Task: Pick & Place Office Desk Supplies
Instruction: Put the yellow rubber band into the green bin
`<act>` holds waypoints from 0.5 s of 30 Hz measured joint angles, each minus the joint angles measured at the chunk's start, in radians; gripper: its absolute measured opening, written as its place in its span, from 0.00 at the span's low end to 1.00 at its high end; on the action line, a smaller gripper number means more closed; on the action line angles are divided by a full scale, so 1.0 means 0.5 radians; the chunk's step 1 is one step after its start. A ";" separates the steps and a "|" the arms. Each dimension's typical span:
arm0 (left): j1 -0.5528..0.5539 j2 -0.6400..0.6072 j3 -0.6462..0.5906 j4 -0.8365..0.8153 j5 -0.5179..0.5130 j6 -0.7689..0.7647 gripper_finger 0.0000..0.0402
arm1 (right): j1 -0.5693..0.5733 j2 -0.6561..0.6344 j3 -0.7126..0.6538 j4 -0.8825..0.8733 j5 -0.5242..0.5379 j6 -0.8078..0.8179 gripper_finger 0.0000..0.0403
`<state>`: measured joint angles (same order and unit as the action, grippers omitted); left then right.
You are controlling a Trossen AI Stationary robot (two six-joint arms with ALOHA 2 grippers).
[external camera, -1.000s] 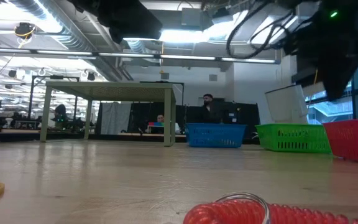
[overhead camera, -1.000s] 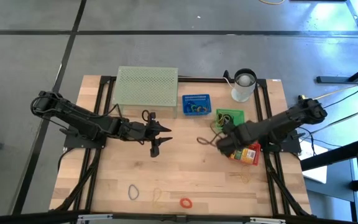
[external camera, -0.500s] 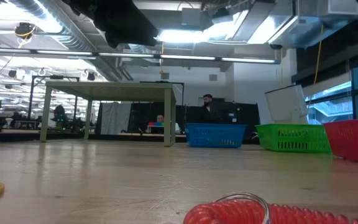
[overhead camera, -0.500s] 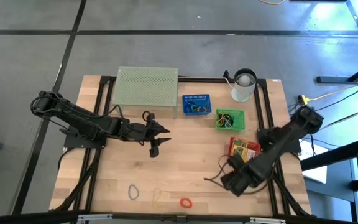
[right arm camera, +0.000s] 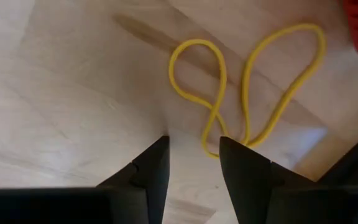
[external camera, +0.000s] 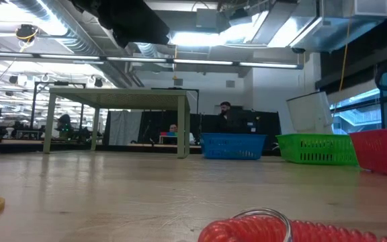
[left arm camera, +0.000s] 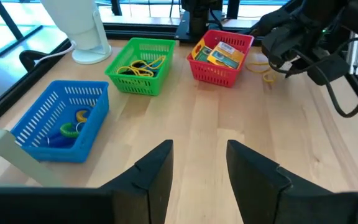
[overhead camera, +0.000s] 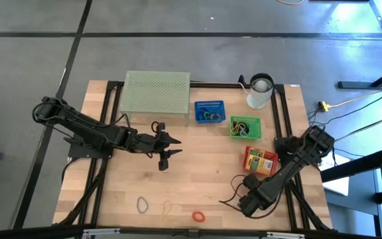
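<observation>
Just beyond its parted, empty fingers, the right gripper [right arm camera: 193, 158], newly swung from the baskets, faces a yellow band [right arm camera: 247, 87]: pickup next.

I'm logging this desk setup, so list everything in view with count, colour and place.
Mesh stand: one, pale green, table's far side.
Blue basket: one, beside the stand, bands inside.
Green basket: one, yellow bands inside.
Red basket: one, holds card boxes.
Cup: one, white, far right.
Yellow band: one, twisted, on wood under the right gripper.
Near-edge bands: grey-blue, pale yellow, red.
People: two, beyond the table.
Left gripper: open, mid-table.
Right gripper: open, near right.
</observation>
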<state>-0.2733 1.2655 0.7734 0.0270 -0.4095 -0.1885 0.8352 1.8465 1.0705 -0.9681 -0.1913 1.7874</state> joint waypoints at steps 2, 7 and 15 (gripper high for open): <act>0.000 0.000 0.000 0.001 0.000 0.000 0.36 | 0.001 0.011 0.004 -0.009 0.028 -0.080 0.35; 0.000 0.000 0.000 0.028 0.000 0.003 0.36 | 0.001 0.017 0.005 -0.049 0.058 -0.288 0.35; 0.000 0.000 0.000 0.163 0.018 0.090 0.36 | 0.000 0.019 -0.002 -0.057 0.068 -0.345 0.30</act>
<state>-0.2733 1.2655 0.7734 0.1085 -0.4005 -0.1434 0.8352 1.8561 1.0695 -0.9963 -0.1574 1.6150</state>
